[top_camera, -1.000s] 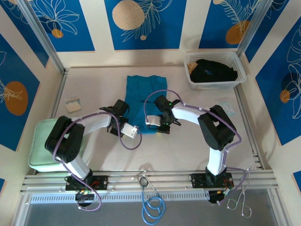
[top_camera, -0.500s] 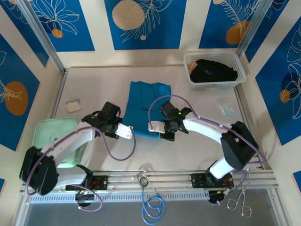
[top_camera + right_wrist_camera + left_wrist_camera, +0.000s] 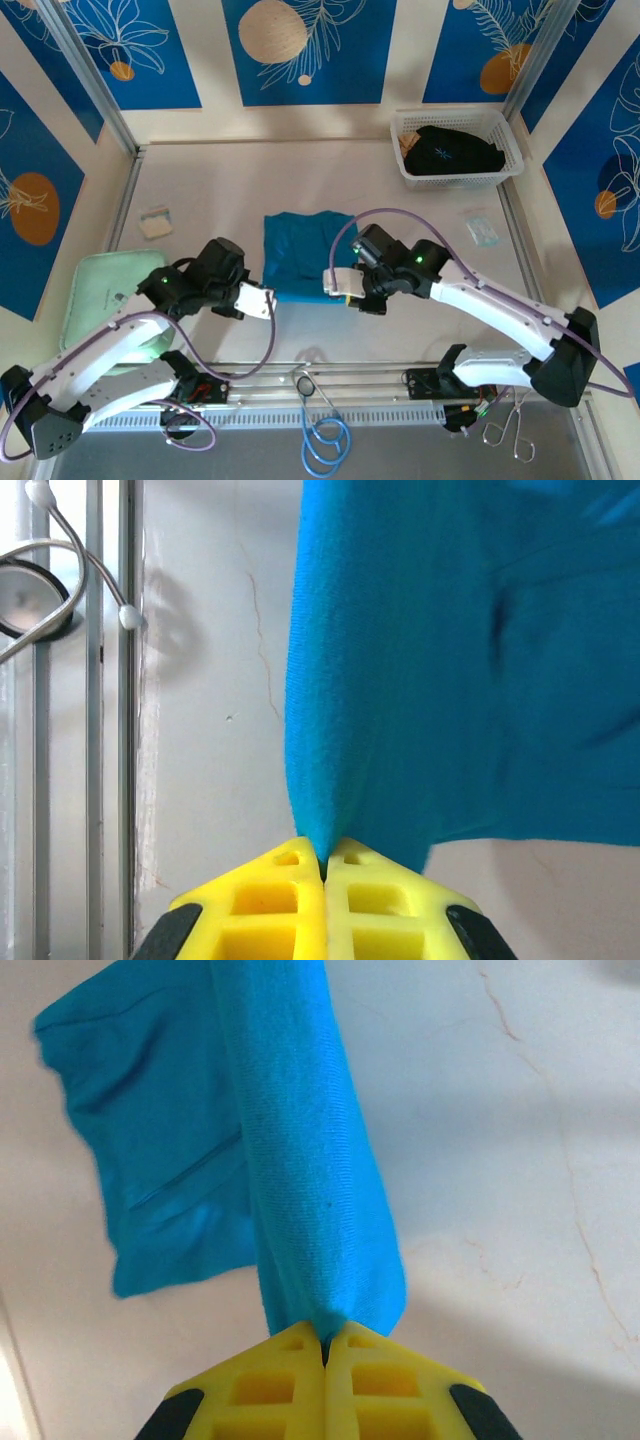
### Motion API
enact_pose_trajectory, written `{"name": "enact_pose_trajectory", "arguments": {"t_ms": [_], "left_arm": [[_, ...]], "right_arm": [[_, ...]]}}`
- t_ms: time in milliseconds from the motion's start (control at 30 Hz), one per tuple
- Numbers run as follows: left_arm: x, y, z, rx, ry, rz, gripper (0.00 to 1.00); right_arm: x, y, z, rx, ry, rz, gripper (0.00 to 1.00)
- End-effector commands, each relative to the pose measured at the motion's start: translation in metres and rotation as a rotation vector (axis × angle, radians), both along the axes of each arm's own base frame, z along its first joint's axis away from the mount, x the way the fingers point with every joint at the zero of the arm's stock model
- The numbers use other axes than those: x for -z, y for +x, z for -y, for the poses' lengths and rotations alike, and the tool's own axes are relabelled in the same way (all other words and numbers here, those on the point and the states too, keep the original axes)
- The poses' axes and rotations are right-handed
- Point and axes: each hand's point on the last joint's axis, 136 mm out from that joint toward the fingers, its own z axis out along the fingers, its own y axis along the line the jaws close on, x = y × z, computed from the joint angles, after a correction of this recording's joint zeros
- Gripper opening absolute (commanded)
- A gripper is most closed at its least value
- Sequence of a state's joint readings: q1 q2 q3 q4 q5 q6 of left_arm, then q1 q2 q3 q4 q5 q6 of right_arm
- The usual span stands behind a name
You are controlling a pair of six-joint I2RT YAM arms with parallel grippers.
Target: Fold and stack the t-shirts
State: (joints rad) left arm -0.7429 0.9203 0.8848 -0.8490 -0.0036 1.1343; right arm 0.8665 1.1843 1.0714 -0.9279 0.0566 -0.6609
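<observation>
- Top external view: table [image 3: 200,190] carries everything. The teal t-shirt [image 3: 300,250] now lies at mid-table, closer to the arm bases than a second ago. It has been dragged toward the near edge and its footprint looks shorter.
- White basket [image 3: 410,178] at the far right corner holds the black t-shirt [image 3: 455,150], untouched.
- Pale green pad [image 3: 100,290] sits at the near left, partly under the left arm, with no cloth on it.
- Both arms have swung back and up since a second ago, taking the shirt's near edge with them.
- Left gripper [image 3: 325,1338] has its jaws pressed fully together on a bunched ridge of the teal cloth at the near-left corner, which rises off the table.
- Right gripper [image 3: 322,858] is likewise clamped tight on the near-right edge, with the cloth hanging taut from the pinch.
- Judgement: the shirt is being repositioned or set up for a fold. No finished fold is visible, nothing is stacked, and the black shirt is still to do.
- Risk: with thin pinches on both sides, uneven pulling would skew the hem.
</observation>
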Motion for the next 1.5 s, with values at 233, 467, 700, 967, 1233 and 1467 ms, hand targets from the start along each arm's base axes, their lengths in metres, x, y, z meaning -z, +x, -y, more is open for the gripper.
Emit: {"name": "enact_pose_trajectory", "arguments": {"t_ms": [233,467,700,967,1233,1467], "left_arm": [[-0.035,0.081,0.009,-0.149,0.038,0.273,0.0],[-0.05,0.162,0.022,-0.278,-0.035,0.412,0.0],[-0.026,0.214,0.011,-0.391,-0.017,0.457,0.0],[0.023,0.248,0.002,-0.461,0.0,0.457,0.0],[0.066,0.281,-0.002,-0.482,0.024,0.491,0.0],[0.095,0.3,-0.001,-0.527,-0.011,0.546,0.0]], "right_arm": [[-0.027,0.084,0.02,0.192,-0.03,0.122,0.0],[-0.029,0.152,0.023,0.307,-0.008,0.217,0.0],[-0.005,0.207,0.023,0.406,0.003,0.257,0.0],[0.037,0.259,0.018,0.523,-0.003,0.286,0.0],[0.064,0.293,0.024,0.625,-0.003,0.297,0.0],[0.093,0.315,0.029,0.717,-0.001,0.283,0.13]]}}
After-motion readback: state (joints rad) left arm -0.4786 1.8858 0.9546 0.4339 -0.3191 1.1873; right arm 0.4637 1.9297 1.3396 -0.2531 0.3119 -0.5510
